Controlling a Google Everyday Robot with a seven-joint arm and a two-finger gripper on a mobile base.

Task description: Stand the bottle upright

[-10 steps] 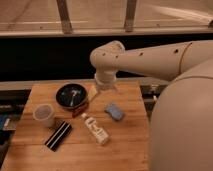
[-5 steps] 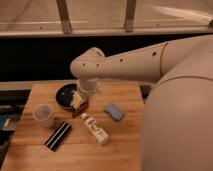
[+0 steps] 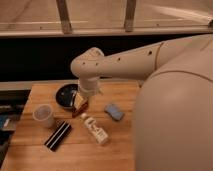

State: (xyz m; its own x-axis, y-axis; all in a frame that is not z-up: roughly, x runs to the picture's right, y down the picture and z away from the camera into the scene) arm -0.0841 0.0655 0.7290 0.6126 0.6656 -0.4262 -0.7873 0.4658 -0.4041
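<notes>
The bottle (image 3: 95, 129) lies on its side on the wooden table (image 3: 120, 150), its white cap pointing to the back left and its printed label facing up. My gripper (image 3: 80, 106) hangs from the white wrist (image 3: 88, 75), well above the table. It is right beside the black bowl and a little behind the bottle's cap end. Its fingers point down, it looks open, and it holds nothing. The gripper and the bottle do not touch.
A black bowl (image 3: 65, 95) sits at the back left, partly behind the gripper. A translucent white cup (image 3: 44, 115) stands at the left. A flat black-and-white striped block (image 3: 57, 135) lies in front of the cup. A small blue object (image 3: 114, 111) lies right of the bottle. My bulky white arm (image 3: 170, 100) covers the right side.
The arm has swung left. The gripper has moved from above the bowl's right side to beside the bowl, near the bottle's cap. The objects have not moved.
</notes>
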